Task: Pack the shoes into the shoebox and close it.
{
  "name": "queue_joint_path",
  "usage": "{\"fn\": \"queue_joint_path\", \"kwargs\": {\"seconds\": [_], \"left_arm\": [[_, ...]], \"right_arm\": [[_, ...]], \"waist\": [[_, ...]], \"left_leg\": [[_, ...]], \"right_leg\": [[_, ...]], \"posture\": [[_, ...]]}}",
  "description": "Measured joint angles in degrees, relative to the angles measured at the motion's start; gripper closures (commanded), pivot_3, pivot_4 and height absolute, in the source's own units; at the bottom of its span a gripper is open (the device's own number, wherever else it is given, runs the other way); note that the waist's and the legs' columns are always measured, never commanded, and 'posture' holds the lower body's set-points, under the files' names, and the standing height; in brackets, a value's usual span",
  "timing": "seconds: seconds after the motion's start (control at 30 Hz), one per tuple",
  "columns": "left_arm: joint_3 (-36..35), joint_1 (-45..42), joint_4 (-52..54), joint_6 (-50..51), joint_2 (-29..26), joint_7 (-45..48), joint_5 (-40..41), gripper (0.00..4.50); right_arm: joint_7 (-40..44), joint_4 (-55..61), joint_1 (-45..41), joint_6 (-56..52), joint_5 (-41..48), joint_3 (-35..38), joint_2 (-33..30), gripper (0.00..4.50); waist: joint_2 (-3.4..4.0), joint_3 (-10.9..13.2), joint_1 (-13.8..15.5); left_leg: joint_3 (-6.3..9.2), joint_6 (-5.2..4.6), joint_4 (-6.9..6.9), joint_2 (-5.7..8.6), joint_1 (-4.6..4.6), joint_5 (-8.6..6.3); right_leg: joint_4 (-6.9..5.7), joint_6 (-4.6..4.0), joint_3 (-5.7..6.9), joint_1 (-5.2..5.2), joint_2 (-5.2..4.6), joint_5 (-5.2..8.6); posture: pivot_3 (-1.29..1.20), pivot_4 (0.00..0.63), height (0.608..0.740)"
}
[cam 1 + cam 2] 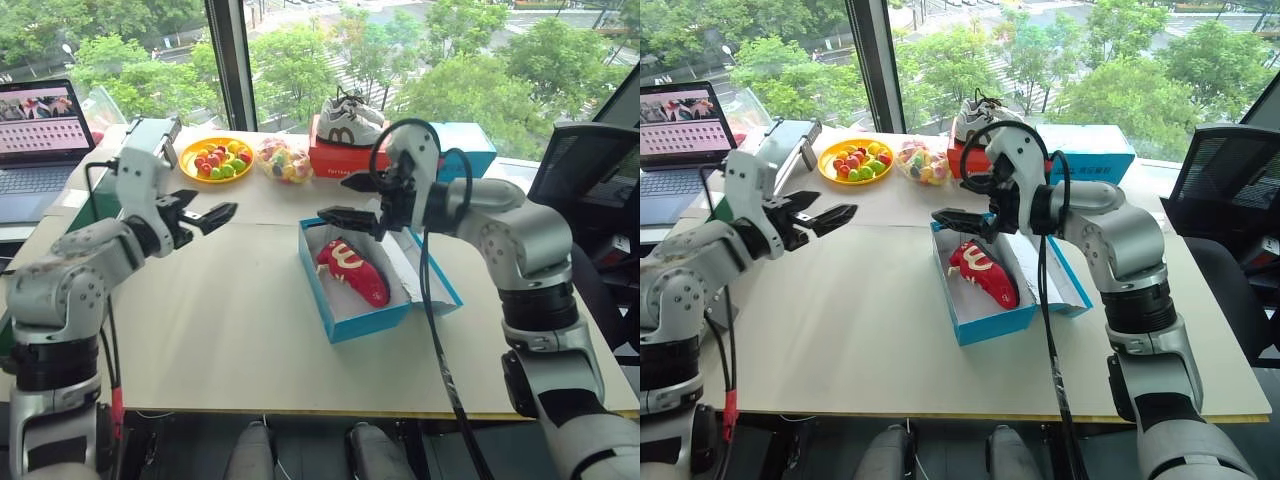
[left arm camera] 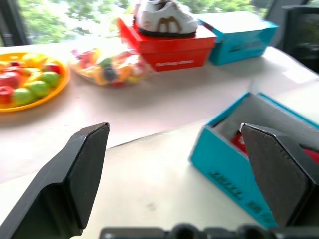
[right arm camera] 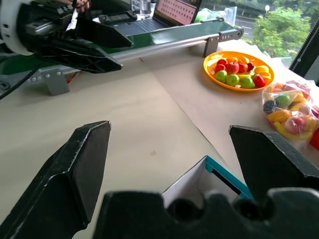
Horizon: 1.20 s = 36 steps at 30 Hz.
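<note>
The blue shoebox [image 1: 355,322] stands open at the table's middle, white inside, its lid [image 1: 432,278] lying flat to the right. A red shoe [image 1: 350,268] with a white "m" mark lies in it; I cannot tell if a second one lies beside it. My right gripper [image 1: 335,200] hovers above the box's far left corner, pointing left, its fingers [image 3: 84,164] wide apart and empty. My left gripper [image 1: 215,210] is open too, out over the table well left of the box [image 2: 224,164], pointing at it.
At the back stand a red box [image 1: 345,158] with grey-white sneakers [image 1: 350,120] on top, another blue box [image 1: 470,145], an orange fruit plate [image 1: 217,158] and a bag of toy fruit [image 1: 283,160]. A laptop [image 1: 45,135] sits far left, a black chair [image 1: 590,170] right.
</note>
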<state>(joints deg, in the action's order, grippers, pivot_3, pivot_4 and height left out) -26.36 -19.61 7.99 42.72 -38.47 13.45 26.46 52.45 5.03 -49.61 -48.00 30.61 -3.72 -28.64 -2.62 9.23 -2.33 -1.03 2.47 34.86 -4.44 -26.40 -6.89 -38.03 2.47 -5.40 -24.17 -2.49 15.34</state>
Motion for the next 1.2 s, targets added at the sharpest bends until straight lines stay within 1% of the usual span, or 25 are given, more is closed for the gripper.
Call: {"fn": "queue_joint_path", "kwargs": {"seconds": [0.13, 0.23, 0.37, 0.47, 0.5, 0.57, 0.6, 0.63, 0.67, 0.73, 0.8, 0.83, 1.03, 1.2], "left_arm": [[-2.09, 1.4, -0.17, -0.89, 0.0, -2.07, -1.96, 0.0], [-4.9, 2.41, -2.45, -2.48, -0.03, -3.1, -3.01, 0.0], [-5.36, 3.48, -3.74, -2.84, -0.13, -3.25, -4.22, 0.0], [-5.35, 3.51, -3.9, -2.84, -0.13, -3.24, -4.77, 0.0], [-5.34, 3.51, -4.0, -2.85, -0.13, -3.22, -4.89, 0.0], [-5.32, 3.42, -4.4, -2.93, -0.13, -3.17, -5.1, 0.0], [-5.33, 3.18, -4.96, -3.17, -0.13, -3.05, -5.25, 0.0], [-5.33, 2.85, -5.63, -3.41, -0.15, -2.87, -5.46, 0.0], [-5.33, 2.64, -6.11, -3.74, -0.18, -2.73, -5.6, 0.0], [-5.34, 2.39, -7.04, -4.31, -0.38, -2.6, -5.91, 0.0], [-5.4, 2.02, -10.37, -6.54, -1.27, -1.43, -6.15, 0.0], [-5.46, 1.89, -12.29, -7.77, -1.86, -0.78, -6.19, 0.0], [-6.15, 1.54, -26.69, -18.35, -5.11, 4.89, -7.67, 0.0], [-6.01, 0.03, -40.83, -27.69, -7.68, 10.2, -8.69, 0.0]], "right_arm": [[0.05, -0.91, -0.01, 0.06, 0.0, -0.02, 1.1, 4.48], [0.42, -1.72, -0.83, 0.79, -0.06, -0.37, 2.39, 4.48], [-0.55, -2.91, -1.28, 2.81, -2.61, -2.08, 2.63, 4.48], [-1.07, -4.09, -1.28, 2.81, -2.69, -2.16, 3.39, 3.73], [-0.93, -4.32, -1.27, 2.81, -2.66, -2.15, 3.38, 3.35], [-0.13, -4.3, -1.15, 2.8, -2.21, -2.12, 3.33, 2.76], [0.11, -4.25, -1.1, 2.78, -1.84, -2.06, 3.33, 2.34], [0.22, -4.21, -1.1, 2.75, -1.16, -1.96, 3.33, 2.02], [0.34, -4.04, -1.1, 2.74, -0.82, -1.93, 3.33, 1.79], [0.47, -3.47, -1.09, 2.73, -0.12, -1.93, 3.34, 1.03], [0.37, -2.11, -0.83, 2.72, 0.48, -1.86, 3.73, 0.3], [0.28, -1.5, -0.53, 2.72, 1.01, -1.85, 4.07, 0.01], [-0.42, 1.37, 1.92, 2.39, 2.15, -2.25, 5.16, 0.01], [-1.6, 3.22, 3.24, 2.38, 2.14, -2.48, 5.49, 0.01]], "waist": [[0.0, 0.0, 0.25], [0.0, 0.0, 0.15], [0.0, 0.0, 0.07], [0.0, 0.0, 0.27], [0.0, 0.0, 0.29], [0.0, 0.0, 0.26], [0.0, 0.0, 0.22], [0.0, 0.0, 0.21], [0.0, 0.0, 0.21], [0.0, 0.0, 0.19], [0.0, 0.0, 0.07], [0.0, 0.0, -0.02], [0.0, 0.0, -0.06], [-0.01, -0.01, 0.09]], "left_leg": [[0.0, 0.01, -0.01, 0.01, 0.0, 0.0], [-0.01, 0.01, -0.03, 0.0, 0.0, 0.0], [-0.02, 0.01, -0.02, 0.0, 0.0, -0.01], [-0.02, 0.01, -0.03, 0.0, 0.0, 0.0], [-0.02, 0.01, -0.03, 0.0, 0.0, -0.01], [-0.02, 0.01, -0.04, 0.0, 0.0, -0.01], [-0.02, 0.01, -0.04, 0.0, 0.0, -0.01], [-0.02, 0.01, -0.04, 0.0, 0.0, -0.01], [-0.02, 0.01, -0.03, 0.0, 0.0, -0.01], [-0.02, 0.01, -0.03, 0.0, 0.0, -0.01], [-0.03, 0.01, -0.05, -0.01, 0.0, -0.01], [-0.03, 0.01, -0.06, -0.02, 0.0, -0.01], [-0.06, 0.01, -0.06, -0.03, 0.0, -0.01], [-0.08, 0.02, -0.06, -0.06, 0.0, -0.01]], "right_leg": [[0.01, 0.0, 0.01, 0.0, -0.01, 0.0], [0.01, 0.0, 0.0, -0.02, 0.0, 0.0], [0.01, -0.01, 0.0, -0.02, -0.01, 0.0], [0.01, -0.01, 0.01, -0.02, -0.01, -0.01], [0.01, -0.01, 0.01, -0.02, -0.01, -0.01], [0.01, -0.01, 0.01, -0.02, -0.01, -0.01], [0.0, -0.01, 0.01, -0.03, 0.0, -0.01], [-0.01, -0.01, 0.01, -0.03, 0.0, -0.01], [-0.01, -0.02, 0.01, -0.03, 0.0, -0.01], [0.0, -0.01, 0.01, -0.03, -0.01, -0.01], [0.0, -0.02, 0.01, -0.05, 0.0, -0.01], [-0.01, -0.02, 0.01, -0.06, 0.0, -0.01], [-0.01, -0.03, 0.03, -0.06, -0.01, -0.01], [0.0, -0.06, 0.08, -0.07, -0.01, -0.01]], "posture": [[0.0, 0.15, 0.74], [0.0, 0.15, 0.74], [0.0, 0.15, 0.74], [0.0, 0.15, 0.74], [0.0, 0.15, 0.74], [0.0, 0.15, 0.74], [0.0, 0.15, 0.74], [0.0, 0.15, 0.74], [0.0, 0.15, 0.74], [0.0, 0.15, 0.74], [0.0, 0.15, 0.74], [0.0, 0.15, 0.74], [0.0, 0.15, 0.74], [0.0, 0.15, 0.74]]}}
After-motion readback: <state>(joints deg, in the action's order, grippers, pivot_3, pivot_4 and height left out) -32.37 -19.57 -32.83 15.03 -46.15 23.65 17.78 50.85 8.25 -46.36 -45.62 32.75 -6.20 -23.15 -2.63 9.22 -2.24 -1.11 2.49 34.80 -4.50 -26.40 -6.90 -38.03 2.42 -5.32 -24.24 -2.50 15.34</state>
